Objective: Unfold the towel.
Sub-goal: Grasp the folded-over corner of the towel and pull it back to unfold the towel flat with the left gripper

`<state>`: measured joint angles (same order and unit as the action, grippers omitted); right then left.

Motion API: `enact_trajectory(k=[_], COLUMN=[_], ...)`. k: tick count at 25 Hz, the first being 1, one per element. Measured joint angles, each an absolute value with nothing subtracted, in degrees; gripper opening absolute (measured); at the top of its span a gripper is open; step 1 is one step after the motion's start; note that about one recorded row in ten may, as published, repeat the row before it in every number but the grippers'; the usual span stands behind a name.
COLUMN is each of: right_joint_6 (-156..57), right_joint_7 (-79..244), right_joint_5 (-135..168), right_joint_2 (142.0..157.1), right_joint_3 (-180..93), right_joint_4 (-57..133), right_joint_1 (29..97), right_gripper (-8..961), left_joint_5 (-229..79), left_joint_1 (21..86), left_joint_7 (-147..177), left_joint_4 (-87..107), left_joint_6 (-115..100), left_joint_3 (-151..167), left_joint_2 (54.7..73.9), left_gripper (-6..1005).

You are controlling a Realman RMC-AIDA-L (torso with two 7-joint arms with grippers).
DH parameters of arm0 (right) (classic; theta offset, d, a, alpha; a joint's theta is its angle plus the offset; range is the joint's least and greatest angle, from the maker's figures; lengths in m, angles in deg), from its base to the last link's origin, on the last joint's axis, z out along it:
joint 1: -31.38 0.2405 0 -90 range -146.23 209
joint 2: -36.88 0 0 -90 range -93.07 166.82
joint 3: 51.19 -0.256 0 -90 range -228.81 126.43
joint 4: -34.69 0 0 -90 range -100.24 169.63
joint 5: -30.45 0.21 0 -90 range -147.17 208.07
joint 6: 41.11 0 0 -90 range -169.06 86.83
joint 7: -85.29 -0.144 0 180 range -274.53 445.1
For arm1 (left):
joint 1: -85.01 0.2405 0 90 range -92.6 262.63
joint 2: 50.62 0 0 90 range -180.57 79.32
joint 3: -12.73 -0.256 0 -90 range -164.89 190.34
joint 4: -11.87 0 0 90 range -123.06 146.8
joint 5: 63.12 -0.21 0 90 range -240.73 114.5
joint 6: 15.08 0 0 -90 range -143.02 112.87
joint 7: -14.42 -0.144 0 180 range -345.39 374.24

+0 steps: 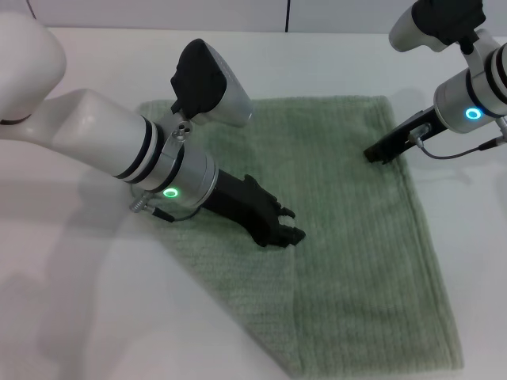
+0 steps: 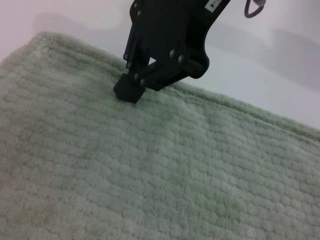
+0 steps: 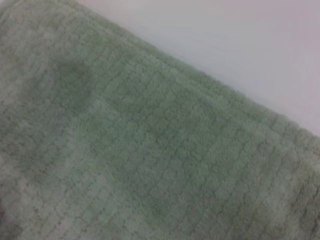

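Observation:
The pale green towel [image 1: 356, 261] lies flat on the white table [image 1: 317, 55], with a straight fold line running down its middle toward the near edge. My left gripper [image 1: 291, 223] hovers low over the towel's middle at the top of that line, fingers slightly apart and empty. My right gripper [image 1: 374, 153] rests its tip on the towel just inside the right hem. In the left wrist view this right gripper [image 2: 129, 91] has its fingers together at the cloth near the edge. The towel fills most of both the left wrist view [image 2: 150, 170] and the right wrist view [image 3: 150, 150].
Bare white table surrounds the towel on the far side and the right [image 1: 475, 261]. My left arm's forearm [image 1: 103, 134] covers some of the towel's left part.

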<state>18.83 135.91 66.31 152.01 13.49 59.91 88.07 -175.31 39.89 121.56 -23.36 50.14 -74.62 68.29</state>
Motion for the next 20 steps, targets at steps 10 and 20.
enact_trajectory(k=[10,20], right_joint_6=[18.75,18.79], right_joint_7=[135.93,135.97], right_joint_5=[66.31,66.31], right_joint_2=[152.01,152.01], right_joint_3=[13.49,13.49], right_joint_4=[59.91,59.92], right_joint_1=[88.06,87.98], right_gripper=[-1,-1], left_joint_5=[-175.11,-175.50], left_joint_1=[40.01,42.21], left_joint_7=[121.56,121.67], left_joint_4=[-24.98,-32.70], left_joint_6=[53.33,65.93], left_joint_3=[-74.34,-68.92], left_joint_2=[68.03,67.35], left_gripper=[222,72])
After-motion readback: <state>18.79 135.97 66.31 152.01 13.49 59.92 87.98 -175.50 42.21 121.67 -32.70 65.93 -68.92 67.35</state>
